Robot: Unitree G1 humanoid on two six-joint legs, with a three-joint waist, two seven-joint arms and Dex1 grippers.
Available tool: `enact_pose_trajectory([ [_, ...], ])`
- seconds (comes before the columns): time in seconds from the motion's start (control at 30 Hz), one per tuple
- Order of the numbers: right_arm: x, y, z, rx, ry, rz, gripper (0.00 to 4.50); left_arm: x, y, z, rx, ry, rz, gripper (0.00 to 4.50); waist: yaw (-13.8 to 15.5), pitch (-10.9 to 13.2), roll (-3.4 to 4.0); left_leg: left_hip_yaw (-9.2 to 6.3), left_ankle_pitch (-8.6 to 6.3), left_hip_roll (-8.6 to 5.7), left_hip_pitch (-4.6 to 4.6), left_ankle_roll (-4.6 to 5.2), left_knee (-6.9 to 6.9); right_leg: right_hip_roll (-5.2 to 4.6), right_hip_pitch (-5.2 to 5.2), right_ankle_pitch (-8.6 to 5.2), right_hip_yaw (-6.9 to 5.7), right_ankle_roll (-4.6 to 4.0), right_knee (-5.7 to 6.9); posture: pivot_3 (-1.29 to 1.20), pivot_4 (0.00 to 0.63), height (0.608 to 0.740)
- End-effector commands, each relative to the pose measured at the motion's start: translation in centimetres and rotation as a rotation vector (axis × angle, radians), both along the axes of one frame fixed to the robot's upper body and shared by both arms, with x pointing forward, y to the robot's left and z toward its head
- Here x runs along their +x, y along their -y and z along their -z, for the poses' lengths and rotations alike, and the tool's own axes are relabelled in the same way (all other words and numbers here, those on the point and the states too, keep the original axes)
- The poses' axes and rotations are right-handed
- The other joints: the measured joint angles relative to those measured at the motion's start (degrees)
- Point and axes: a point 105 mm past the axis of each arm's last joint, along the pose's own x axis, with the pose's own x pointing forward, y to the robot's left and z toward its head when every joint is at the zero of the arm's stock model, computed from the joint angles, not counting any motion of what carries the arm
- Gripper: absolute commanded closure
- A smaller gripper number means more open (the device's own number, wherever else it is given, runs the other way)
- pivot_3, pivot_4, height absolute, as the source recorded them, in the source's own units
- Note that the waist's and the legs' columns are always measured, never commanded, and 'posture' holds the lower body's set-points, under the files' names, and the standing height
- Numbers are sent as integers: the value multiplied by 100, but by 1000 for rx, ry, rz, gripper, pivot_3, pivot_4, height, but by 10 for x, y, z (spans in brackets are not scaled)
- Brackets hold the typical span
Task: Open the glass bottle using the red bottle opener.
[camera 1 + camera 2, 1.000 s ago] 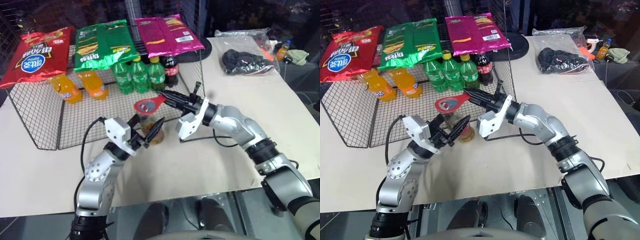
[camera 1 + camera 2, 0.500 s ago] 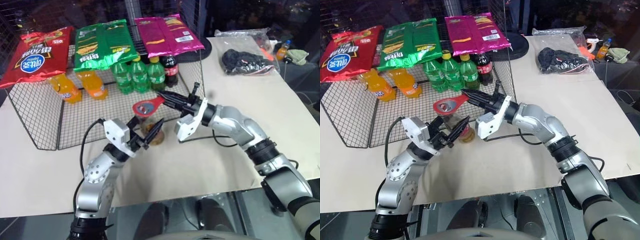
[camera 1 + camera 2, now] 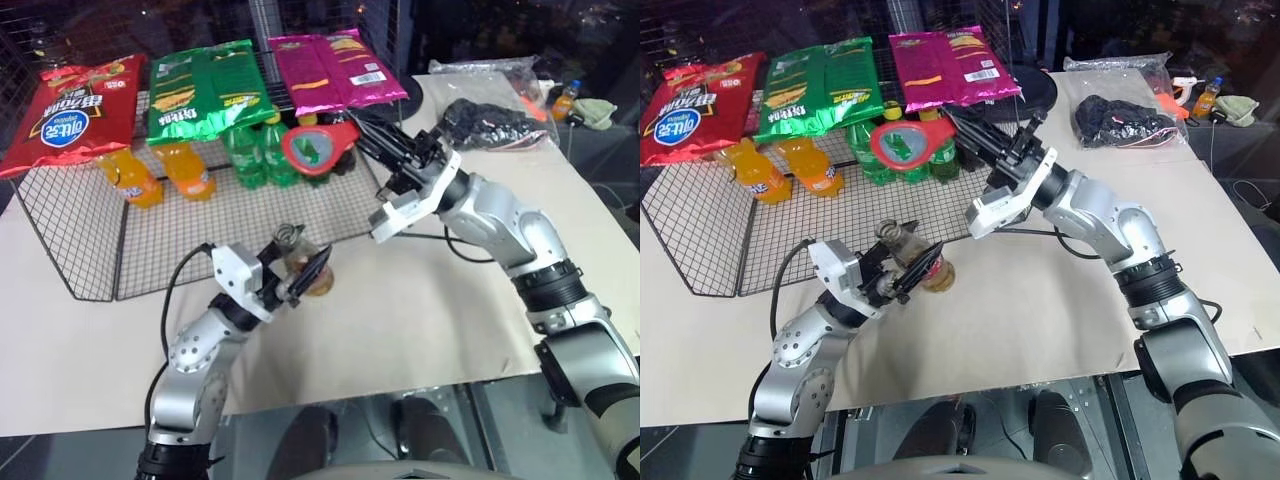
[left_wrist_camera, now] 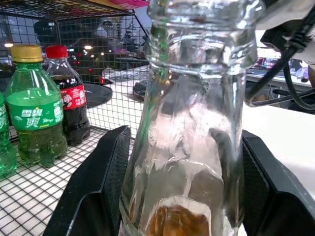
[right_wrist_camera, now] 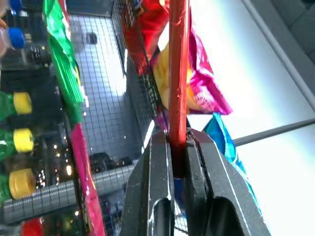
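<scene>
The glass bottle stands tilted on the table in front of the wire rack, with amber drink low in it. My left gripper is shut on its body, a black finger on each side. The top of the neck shows bare glass. The red bottle opener hangs high above and behind the bottle, in front of the green bottles. My right gripper is shut on its handle, and the right wrist view shows the opener edge-on between the fingers.
A wire rack spans the back left, with chip bags on top and orange soda bottles, green bottles and a cola bottle beneath. A black bundle in a plastic bag lies back right.
My right gripper has lifted the opener up and back, away from the bottle's top where its ring sat. The left gripper and bottle have stayed in place.
</scene>
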Motion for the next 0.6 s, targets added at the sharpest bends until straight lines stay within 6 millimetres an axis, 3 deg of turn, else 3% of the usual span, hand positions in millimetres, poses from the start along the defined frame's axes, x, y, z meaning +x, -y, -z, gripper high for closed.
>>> enact_pose_trajectory([
  [0.03,-1,5,-13,76,2,-10,4500,-4,6,10,5,-48,43,2184,1,0,0,2,0,-1,0,0,0,-1,0,0,1,0,0,0,150,740],
  [0.33,14,16,-6,166,-144,11,4500,2,1,10,9,-55,4,2184,-1,0,0,1,0,0,0,1,1,-1,0,0,2,0,0,0,150,740],
  [0.6,27,16,24,218,-387,9,4500,8,-2,5,24,-38,-15,2184,-4,0,0,1,0,2,1,1,1,1,1,0,2,0,1,0,150,740],
])
